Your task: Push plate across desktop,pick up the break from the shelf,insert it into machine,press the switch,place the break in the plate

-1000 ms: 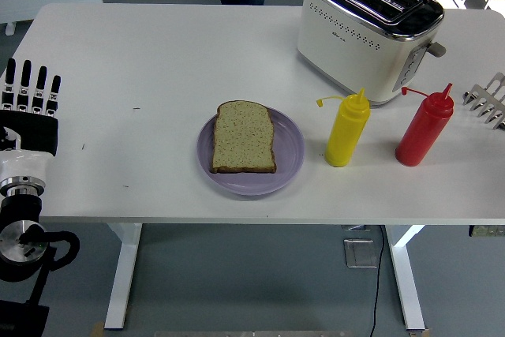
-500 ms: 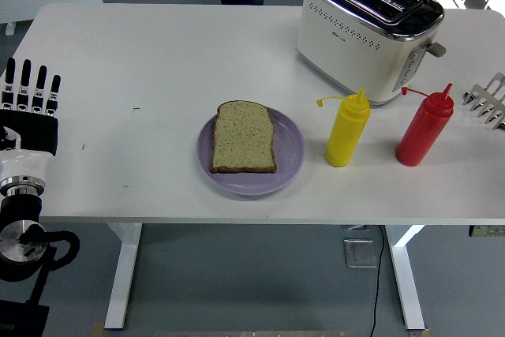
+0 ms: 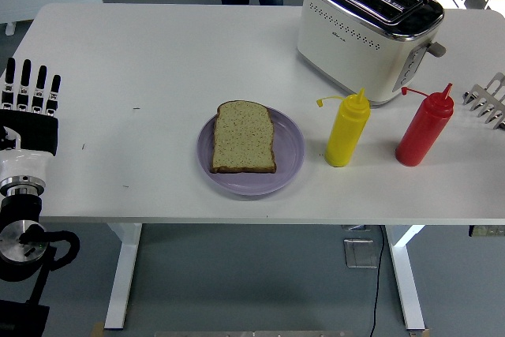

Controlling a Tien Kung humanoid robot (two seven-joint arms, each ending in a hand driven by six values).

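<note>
A slice of bread (image 3: 244,136) lies flat on the purple plate (image 3: 289,146) near the middle of the white table (image 3: 158,61); the toaster (image 3: 368,31) stands far right, its slots empty; yellow (image 3: 347,129) and red (image 3: 424,126) squeeze bottles stand just near of it; the left robot hand (image 3: 30,108) rests at the table's left edge, fingers straight, holding nothing.

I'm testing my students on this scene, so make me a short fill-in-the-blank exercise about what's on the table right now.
1. The slice of bread lies on the purple ____.
2. The yellow squeeze bottle stands to the ____ of the red squeeze bottle in the picture.
3. The left robot hand, fingers straight, holds ____.
4. The slots of the toaster hold ____ bread.

Missing words: plate; left; nothing; no
</note>
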